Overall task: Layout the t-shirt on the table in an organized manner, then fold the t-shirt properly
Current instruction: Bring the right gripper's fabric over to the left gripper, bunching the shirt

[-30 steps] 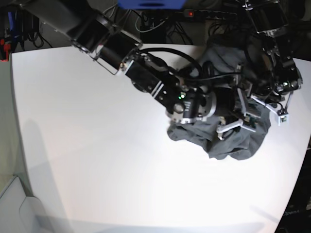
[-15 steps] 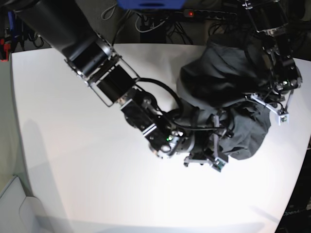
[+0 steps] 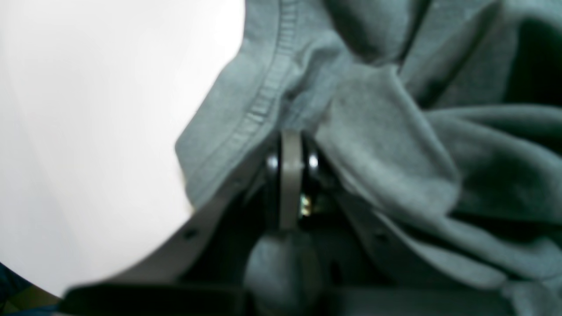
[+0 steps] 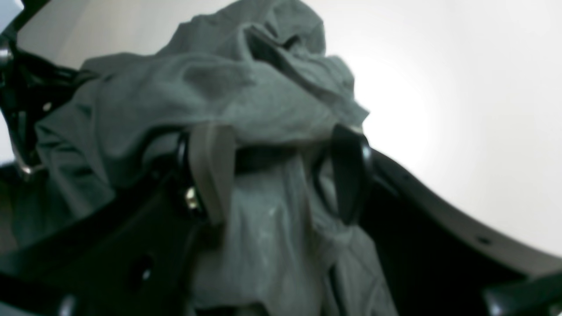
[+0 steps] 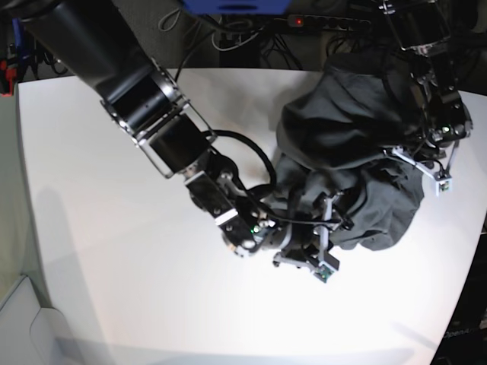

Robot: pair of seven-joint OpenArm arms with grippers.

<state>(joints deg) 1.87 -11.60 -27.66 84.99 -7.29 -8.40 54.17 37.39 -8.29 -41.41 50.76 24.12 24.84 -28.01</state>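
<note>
White bench (image 5: 114,251) fills most of my view, with dark cables and a power strip (image 5: 319,20) behind its far edge. My t-shirt (image 5: 358,144) sits bunched in a charcoal heap toward the side of the bench where my left arm works, nothing like laid out yet. My left hand (image 3: 290,145) is pressed together, pinching a fold of the cloth just beside a stitched hem. My right hand (image 4: 276,171) is partly open at the near edge of the heap, fabric draped between and over its fingers (image 4: 210,171) without being clamped. I judge the shirt light, limp and easily snagged: it will sag and twist wherever I lift it, so pulling from the bulk only moves the heap. Better holds, I think, are along the hem or at the shoulder seams, two points well apart, so the cloth can be drawn flat.
</note>
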